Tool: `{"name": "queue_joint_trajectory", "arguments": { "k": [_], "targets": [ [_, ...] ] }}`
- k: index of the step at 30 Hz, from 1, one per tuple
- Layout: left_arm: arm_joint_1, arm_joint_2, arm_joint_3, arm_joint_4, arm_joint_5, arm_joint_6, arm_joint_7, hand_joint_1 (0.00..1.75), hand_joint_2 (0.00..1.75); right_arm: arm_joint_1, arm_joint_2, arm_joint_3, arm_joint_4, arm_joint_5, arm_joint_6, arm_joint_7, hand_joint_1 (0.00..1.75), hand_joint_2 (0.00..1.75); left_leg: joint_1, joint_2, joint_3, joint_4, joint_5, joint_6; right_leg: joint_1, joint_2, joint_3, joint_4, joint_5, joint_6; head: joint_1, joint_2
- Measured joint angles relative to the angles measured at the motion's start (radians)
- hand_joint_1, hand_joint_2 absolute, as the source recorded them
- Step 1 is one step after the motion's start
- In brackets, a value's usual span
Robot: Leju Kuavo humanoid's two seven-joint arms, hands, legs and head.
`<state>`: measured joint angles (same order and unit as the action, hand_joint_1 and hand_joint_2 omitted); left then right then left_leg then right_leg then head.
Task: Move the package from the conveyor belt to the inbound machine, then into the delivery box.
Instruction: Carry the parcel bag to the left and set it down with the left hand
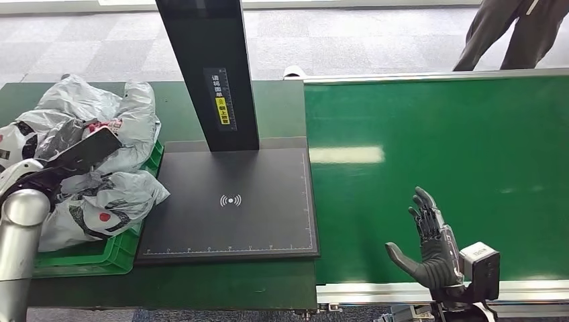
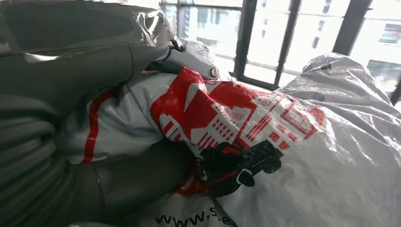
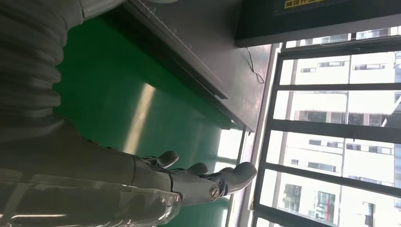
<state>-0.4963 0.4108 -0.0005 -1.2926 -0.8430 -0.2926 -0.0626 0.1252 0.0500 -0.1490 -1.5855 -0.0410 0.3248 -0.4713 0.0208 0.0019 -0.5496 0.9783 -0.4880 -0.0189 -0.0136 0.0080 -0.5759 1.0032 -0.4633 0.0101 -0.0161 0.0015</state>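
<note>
Several grey plastic packages are heaped in the green delivery box (image 1: 121, 251) at the left. My left hand (image 1: 67, 161) reaches into the heap. In the left wrist view a grey package with red and black print (image 2: 246, 127) lies between the left hand's (image 2: 52, 142) thumb and dark fingers, which hold it against the other bags. My right hand (image 1: 433, 245) hovers over the green conveyor belt (image 1: 436, 147) near its front edge, fingers spread and holding nothing; its fingers (image 3: 203, 172) point along the bare belt. The black inbound machine plate (image 1: 231, 201) lies bare between box and belt.
The machine's black post (image 1: 208, 74) rises from the back of the plate. A person (image 1: 510, 33) stands beyond the belt at the far right. The belt's metal rail (image 1: 376, 292) runs along the front edge.
</note>
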Motion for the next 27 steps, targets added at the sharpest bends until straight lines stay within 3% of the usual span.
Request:
{"name": "queue_joint_trajectory", "arguments": {
  "k": [5,11,18,25,27],
  "targets": [
    [0.012,0.032,-0.049,0.001,-0.185,0.034,0.126,1.75,1.75,0.009,0.000,-0.014,-0.008,0.018,0.000,-0.003,0.00,1.75,0.000,0.001,0.000,0.000,0.000,0.000,0.000,0.000,0.000,0.000,0.000,0.000,0.000,0.000],
    [0.022,0.058,-0.034,0.060,-0.329,0.081,0.214,1.75,1.75,0.002,0.000,-0.015,-0.008,0.032,-0.009,-0.003,0.00,1.75,0.000,0.001,0.000,0.000,0.000,0.000,0.000,0.000,0.000,0.000,0.000,0.000,0.000,0.000],
    [0.080,0.053,0.027,0.069,-0.363,0.055,0.202,1.75,1.75,0.003,0.003,-0.015,-0.008,0.041,-0.011,-0.003,0.00,1.75,0.000,0.001,0.000,0.000,0.000,0.000,0.000,0.000,0.000,0.000,0.000,0.000,0.000,0.000],
    [0.092,0.048,0.044,0.069,-0.363,0.038,0.177,1.75,1.75,0.002,0.006,-0.015,-0.008,0.043,-0.011,0.000,0.00,1.75,0.000,0.000,0.000,0.000,0.000,0.000,0.000,0.000,0.000,0.000,0.000,0.000,0.000,0.000],
    [0.095,0.048,0.047,0.069,-0.361,0.037,0.174,1.67,1.75,0.002,0.006,-0.015,-0.008,0.043,-0.011,0.000,0.00,1.75,0.000,0.000,0.000,0.000,0.000,0.000,0.000,0.000,0.000,0.000,0.000,0.000,0.000,0.000]
  ]
}}
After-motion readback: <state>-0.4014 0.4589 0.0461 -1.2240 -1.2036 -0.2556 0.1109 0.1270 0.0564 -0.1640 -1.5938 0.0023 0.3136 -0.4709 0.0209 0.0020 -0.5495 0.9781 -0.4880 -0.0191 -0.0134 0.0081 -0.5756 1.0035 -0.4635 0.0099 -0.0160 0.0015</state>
